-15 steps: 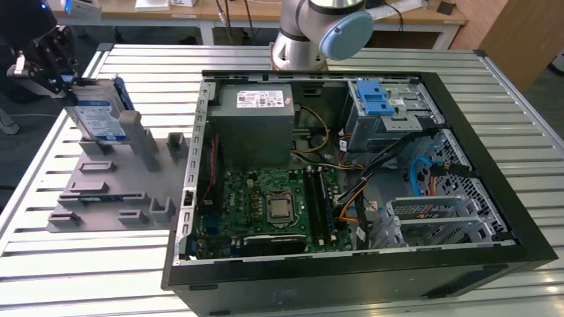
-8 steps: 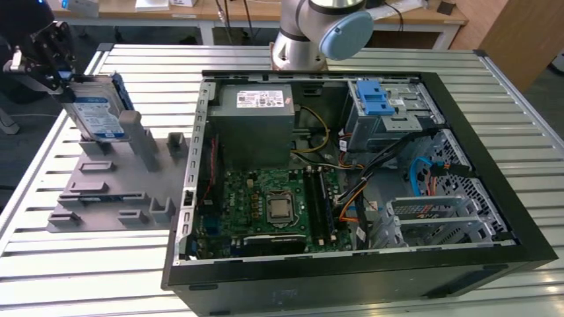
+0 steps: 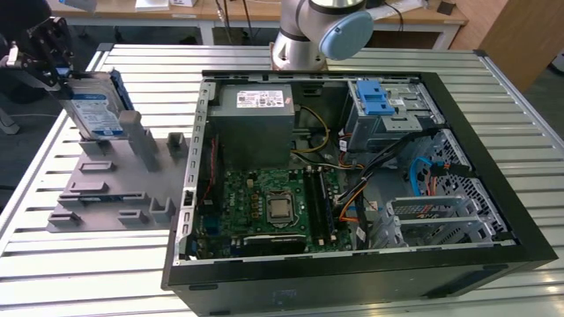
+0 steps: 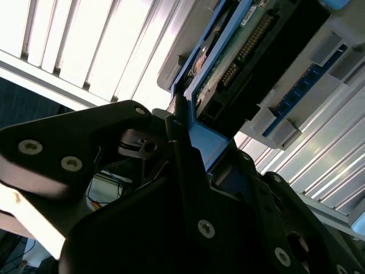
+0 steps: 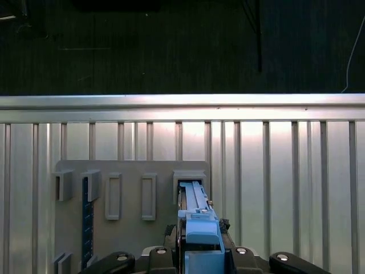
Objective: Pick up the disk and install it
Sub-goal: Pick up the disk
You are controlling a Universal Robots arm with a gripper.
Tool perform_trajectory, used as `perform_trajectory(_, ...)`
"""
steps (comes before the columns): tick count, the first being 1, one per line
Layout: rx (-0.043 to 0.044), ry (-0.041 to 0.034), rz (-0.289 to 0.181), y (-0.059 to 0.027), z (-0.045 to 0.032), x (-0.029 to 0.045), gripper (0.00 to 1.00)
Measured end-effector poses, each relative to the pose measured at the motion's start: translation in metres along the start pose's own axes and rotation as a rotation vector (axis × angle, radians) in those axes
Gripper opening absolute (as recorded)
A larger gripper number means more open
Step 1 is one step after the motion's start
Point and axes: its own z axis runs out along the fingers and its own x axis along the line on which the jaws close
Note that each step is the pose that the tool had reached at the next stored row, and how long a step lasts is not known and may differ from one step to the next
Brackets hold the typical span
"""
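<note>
One pincer [image 3: 60,74] clamped on upright disk [image 3: 95,112], grey fixture plate [image 3: 110,198], slatted metal table [image 3: 88,277], dark floor [image 5: 171,45] beyond.

The disk [image 3: 95,111] has its lower edge hidden in the grey holder [image 3: 105,198]. The end effector [image 3: 62,74] is cropped at the exterior view's left edge.

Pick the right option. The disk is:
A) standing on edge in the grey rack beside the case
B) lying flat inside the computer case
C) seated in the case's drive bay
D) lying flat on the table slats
A: in the exterior view the disk stands on edge in the grey rack, on the exterior view's left of the computer case, with the claw at its top edge.
</note>
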Motion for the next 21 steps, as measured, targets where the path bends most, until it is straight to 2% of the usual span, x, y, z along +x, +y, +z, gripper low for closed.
perform_trajectory(21,0.0001,-0.0001,0.000,0.0003,-0.0180,0.0000,0.36)
